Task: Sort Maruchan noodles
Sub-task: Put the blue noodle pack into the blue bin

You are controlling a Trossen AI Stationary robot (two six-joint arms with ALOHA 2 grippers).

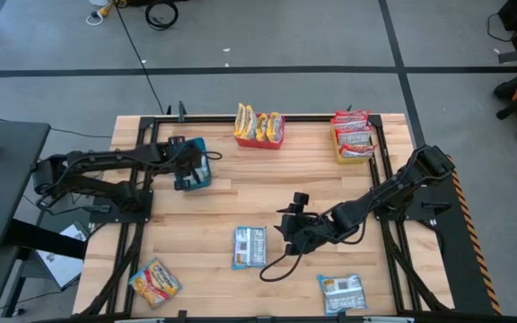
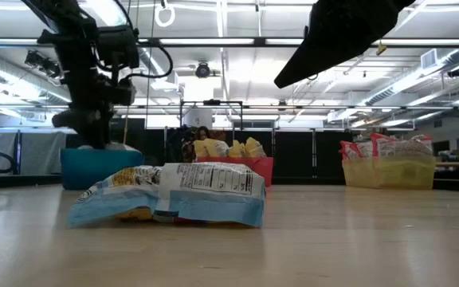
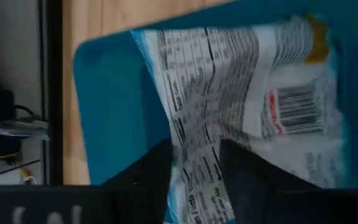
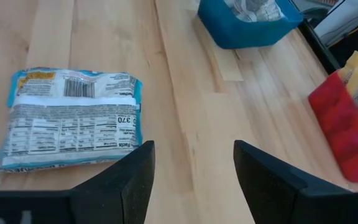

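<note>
While over the blue bin [image 3: 114, 112], left fingers [image 3: 146, 180] flank a blue packet [image 3: 241, 93].

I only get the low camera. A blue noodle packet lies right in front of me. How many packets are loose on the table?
Observer: Three. There's the middle blue packet you see, a corner blue packet toward the right arm's side, and a yellow-orange packet toward the left arm's side.
Operator: What's under the arm over the blue bin?
Observer: That's the left gripper. Its wrist camera shows a binned blue packet inside the blue bin.
Operator: And the other arm?
Observer: The right gripper is open and empty, beside the middle blue packet.
</note>
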